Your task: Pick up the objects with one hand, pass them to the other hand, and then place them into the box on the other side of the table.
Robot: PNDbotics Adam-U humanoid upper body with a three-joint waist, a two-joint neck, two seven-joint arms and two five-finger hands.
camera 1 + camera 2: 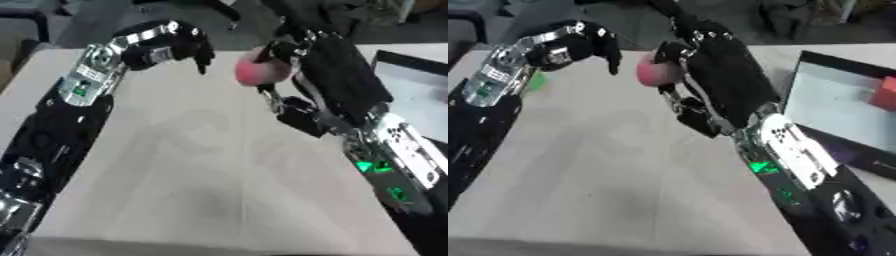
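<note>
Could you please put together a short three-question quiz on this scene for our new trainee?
1. True or false: the left hand is holding the pink object.
2. Which hand has its fingers curled round the pink object? A) left hand B) right hand C) neither
3. Fill in: the red object lies inside the ____ at the table's right side.

Key
1. False: the left hand hangs beside it, fingers pointing down, with a gap between them.
2. B: the right hand holds it raised above the table.
3. Box, seen best in the right eye view.
</note>
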